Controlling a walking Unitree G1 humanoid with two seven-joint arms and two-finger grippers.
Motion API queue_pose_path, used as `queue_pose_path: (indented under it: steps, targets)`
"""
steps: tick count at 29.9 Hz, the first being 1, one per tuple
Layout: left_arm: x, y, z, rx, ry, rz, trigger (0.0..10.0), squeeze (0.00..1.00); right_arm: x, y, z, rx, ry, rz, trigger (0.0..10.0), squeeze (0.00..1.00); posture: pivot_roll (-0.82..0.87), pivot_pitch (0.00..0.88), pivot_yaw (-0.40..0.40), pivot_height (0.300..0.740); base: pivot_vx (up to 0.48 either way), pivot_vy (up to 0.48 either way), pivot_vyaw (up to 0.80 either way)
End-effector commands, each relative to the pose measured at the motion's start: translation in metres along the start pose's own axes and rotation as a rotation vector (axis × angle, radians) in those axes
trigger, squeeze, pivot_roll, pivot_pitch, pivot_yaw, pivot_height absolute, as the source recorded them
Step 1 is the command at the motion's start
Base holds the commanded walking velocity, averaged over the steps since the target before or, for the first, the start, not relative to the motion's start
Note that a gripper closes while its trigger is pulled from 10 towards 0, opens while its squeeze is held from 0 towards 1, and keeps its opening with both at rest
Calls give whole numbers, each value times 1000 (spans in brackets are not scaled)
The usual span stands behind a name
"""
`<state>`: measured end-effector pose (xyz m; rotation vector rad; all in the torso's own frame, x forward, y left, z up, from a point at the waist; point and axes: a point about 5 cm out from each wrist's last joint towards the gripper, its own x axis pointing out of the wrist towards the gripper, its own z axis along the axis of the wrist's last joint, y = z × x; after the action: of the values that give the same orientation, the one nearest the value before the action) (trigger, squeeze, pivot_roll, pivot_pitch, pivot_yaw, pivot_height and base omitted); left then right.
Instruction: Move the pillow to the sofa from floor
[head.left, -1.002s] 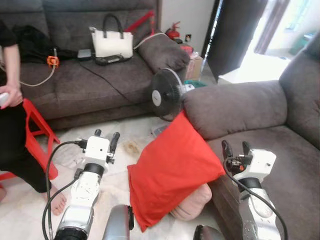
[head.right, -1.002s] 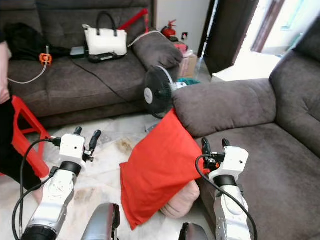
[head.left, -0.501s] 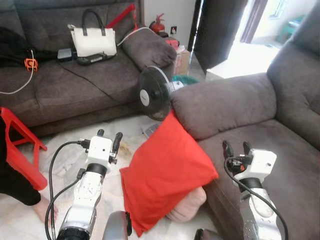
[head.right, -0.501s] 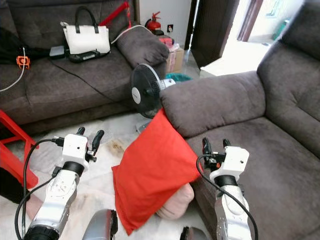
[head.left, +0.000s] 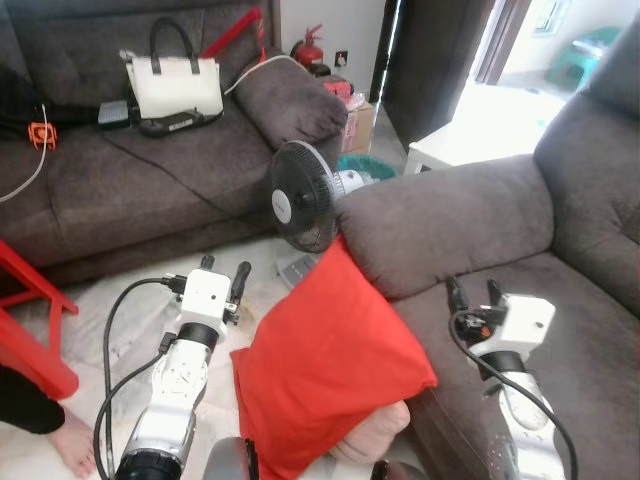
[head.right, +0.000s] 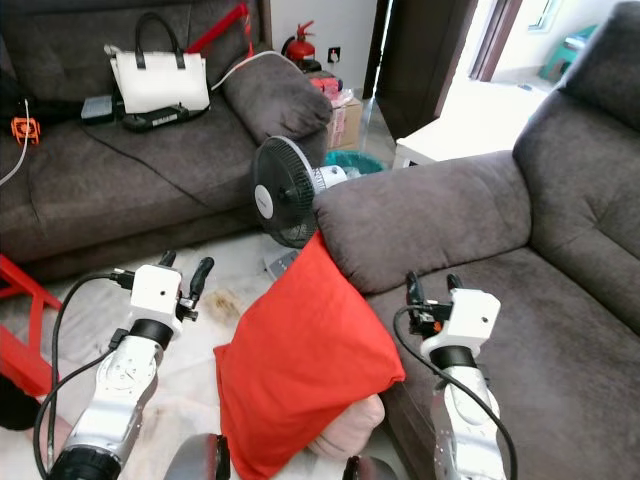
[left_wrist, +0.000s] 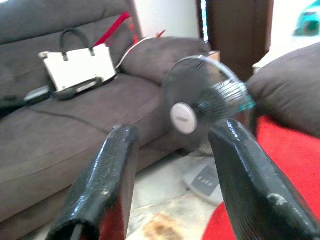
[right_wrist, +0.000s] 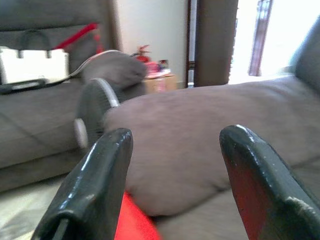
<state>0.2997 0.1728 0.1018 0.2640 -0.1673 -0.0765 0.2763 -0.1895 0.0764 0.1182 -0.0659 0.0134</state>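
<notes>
A: What are the jaws doing, starting from the left?

B: The left gripper (head.left: 224, 270) hangs over the pale floor (head.left: 120, 300) with its two black fingers (left_wrist: 102, 185) spread wide, grasping nothing and touching nothing. The red pillow (head.left: 325, 370) sits just beside it.

A: And the other one?

B: The right gripper (head.left: 474, 294) is likewise released, jaws apart and empty, held above the seat of the near sofa (head.left: 590, 320), close to the pillow's right edge.

A: Where exactly is the pillow?

B: Between the two arms, leaning upright with its top corner against the near sofa's armrest (head.left: 440, 225). Its lower part rests on a pinkish cushion (head.left: 375, 435) at the sofa's base.

A: Any room around it?

B: Open floor to the left, up to a red stool (head.left: 30, 330). A black fan (head.left: 300, 195) stands just behind the pillow's top corner. Farther back, the long sofa (head.left: 130, 190) carries a white handbag (head.left: 172, 88).

A: Anything hard to see?

B: The pillow's bottom corner is cut off by the frame, the pink cushion is mostly hidden under it, and a person's bare foot (head.left: 70, 445) shows at the lower left edge.
</notes>
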Motion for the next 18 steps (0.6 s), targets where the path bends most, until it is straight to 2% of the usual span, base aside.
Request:
queue_pose_path:
  steps: [1, 18]
  targets:
    - [0, -1, 0, -20, 5, -1, 10000, 0, -2, -6, -3, -7, 23, -13, 10000, 0, 70, 0, -64, 613, 0, 0, 0]
    - [0, -1, -1, -18, 12, -4, 10000, 0, -1, -9, -6, -20, 54, -28, 10000, 0, 69, 0, -60, 613, 0, 0, 0]
